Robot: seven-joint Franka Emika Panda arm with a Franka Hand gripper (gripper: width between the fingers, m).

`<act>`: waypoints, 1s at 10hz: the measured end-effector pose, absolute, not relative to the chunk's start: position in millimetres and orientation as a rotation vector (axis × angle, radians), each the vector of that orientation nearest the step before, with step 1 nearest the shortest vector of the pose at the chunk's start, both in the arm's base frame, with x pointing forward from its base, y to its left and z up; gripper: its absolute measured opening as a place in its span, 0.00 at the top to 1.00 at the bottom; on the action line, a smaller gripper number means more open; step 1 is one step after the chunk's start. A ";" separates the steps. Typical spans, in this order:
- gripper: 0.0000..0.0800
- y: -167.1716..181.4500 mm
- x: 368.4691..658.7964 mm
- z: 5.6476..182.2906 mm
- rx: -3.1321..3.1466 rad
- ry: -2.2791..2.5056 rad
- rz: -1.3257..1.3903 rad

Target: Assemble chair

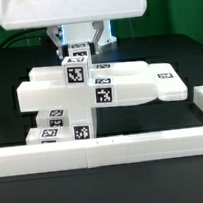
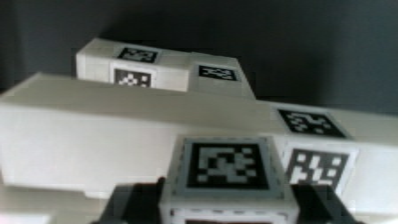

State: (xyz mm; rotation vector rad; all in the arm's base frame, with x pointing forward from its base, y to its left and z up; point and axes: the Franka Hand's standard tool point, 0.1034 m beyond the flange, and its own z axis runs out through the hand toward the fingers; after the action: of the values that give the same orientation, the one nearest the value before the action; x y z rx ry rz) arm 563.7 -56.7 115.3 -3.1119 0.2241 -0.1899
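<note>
Several chunky matte-white chair parts [image 1: 93, 90] lie clustered, bearing black-and-white tags.

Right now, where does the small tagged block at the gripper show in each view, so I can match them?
Exterior view: the small tagged block sits upper centre, just under the gripper, over the large flat panel.
Wrist view: it fills the lower centre, tag facing the camera, between the dark fingers.
Shared landmark: the large flat panel, which lies behind the block in the wrist view.
</note>
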 end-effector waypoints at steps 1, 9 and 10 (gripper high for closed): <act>0.65 -56.5 563.8 115.4 -3.091 0.381 -0.188; 0.64 -51.8 566.6 114.7 -2.697 1.461 -0.165; 0.64 -51.2 566.9 114.8 -2.648 1.539 -0.162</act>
State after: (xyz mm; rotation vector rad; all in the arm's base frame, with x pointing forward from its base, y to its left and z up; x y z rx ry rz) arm 566.9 -51.2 114.8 -2.6482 1.5393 -0.1616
